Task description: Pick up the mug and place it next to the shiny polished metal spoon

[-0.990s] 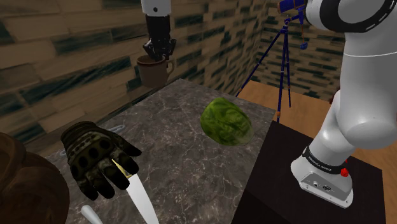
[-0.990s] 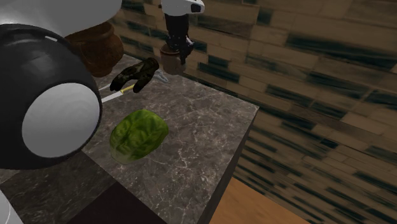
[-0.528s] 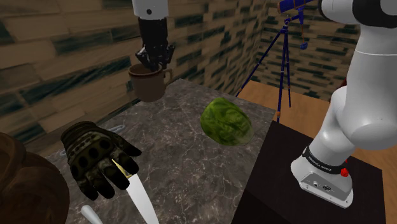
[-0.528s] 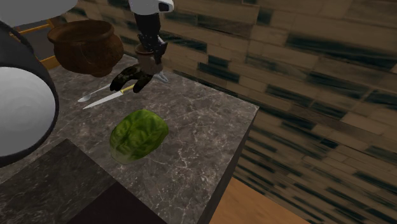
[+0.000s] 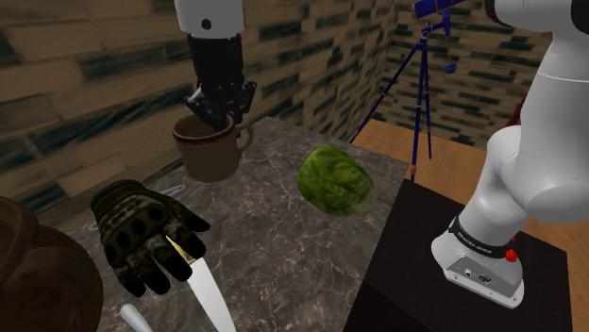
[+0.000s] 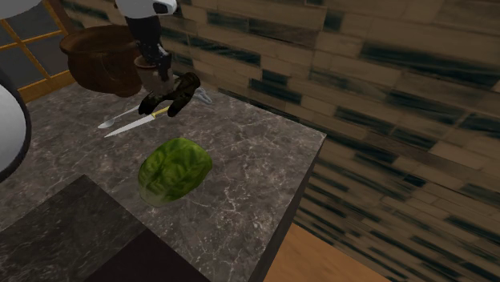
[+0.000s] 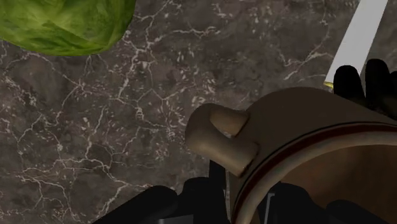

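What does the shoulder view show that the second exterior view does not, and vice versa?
Shoulder view: a blue tripod and the arm's white base. Second exterior view: an orange-framed window. Both: the claw clasping the brown mug, the glove, knife, green cabbage and marble table.

Seemingly, mug point(image 5: 206, 151) hangs behind glove point(image 5: 142, 231), cabbage point(image 5: 335, 179) toward shoulder view's right.
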Controlling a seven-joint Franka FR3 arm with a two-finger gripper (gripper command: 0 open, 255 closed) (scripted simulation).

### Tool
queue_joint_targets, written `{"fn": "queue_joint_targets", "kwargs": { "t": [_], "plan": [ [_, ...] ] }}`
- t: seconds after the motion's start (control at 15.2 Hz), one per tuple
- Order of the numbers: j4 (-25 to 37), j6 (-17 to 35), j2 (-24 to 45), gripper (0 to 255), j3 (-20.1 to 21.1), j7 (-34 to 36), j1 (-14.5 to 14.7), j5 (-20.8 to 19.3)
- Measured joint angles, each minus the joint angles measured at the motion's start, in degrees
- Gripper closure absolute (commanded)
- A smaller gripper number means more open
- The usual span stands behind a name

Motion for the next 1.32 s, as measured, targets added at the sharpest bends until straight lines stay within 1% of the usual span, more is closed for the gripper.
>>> {"fn": "queue_joint_targets", "kwargs": {
  "t": [0.33, 0.46, 0.53, 0.59, 1.32],
  "plan": [
    [-3.18, 1.25, -1.88, 255, 2.53, 6.16, 3.50, 0.15],
    [-0.74, 0.31, -0.26, 255, 3.63, 9.02, 5.33, -0.56],
    [-0.26, 0.03, -0.02, 255, 4.17, 10.41, 6.20, -0.73],
    [-1.04, 0.63, -0.19, 255, 4.45, 11.15, 6.61, -0.72],
    [-9.37, 9.04, -0.05, 255, 4.54, 12.05, 6.76, -0.93]
  ]
}}
